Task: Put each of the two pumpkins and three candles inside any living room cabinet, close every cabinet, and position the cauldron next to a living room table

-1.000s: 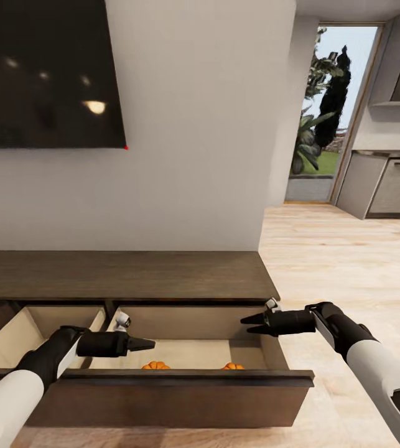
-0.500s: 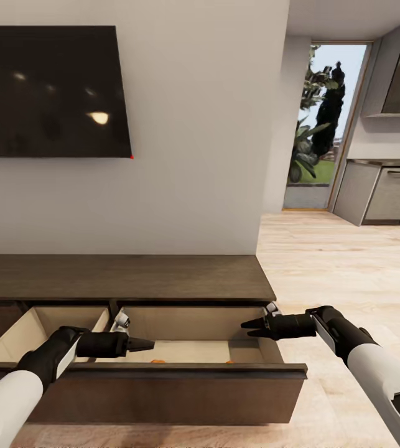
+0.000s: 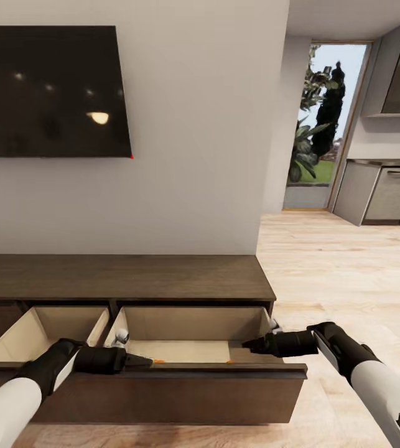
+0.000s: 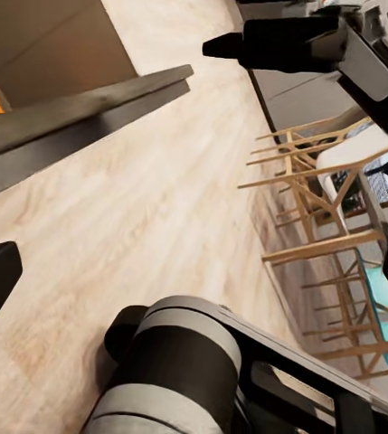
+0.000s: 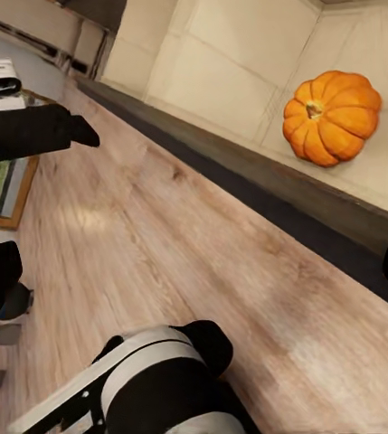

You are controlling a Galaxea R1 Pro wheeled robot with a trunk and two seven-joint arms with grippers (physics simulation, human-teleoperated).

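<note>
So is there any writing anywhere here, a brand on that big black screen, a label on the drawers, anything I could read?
None: no readable text in any view.
The TV on the wall is blank black, showing light reflections and a tiny red dot at its lower corner, no logo.
The cabinet top and drawer fronts are plain dark wood.
The pumpkin in the drawer bears no marks.
The grey kitchen units are too far off to show any label.

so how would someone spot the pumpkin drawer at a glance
Under the wall TV runs a long, low dark cabinet. Two drawers stand open; take the wider one at its end nearest the kitchen doorway. Unlike its neighbour, it has a pumpkin on its pale floor.
</note>
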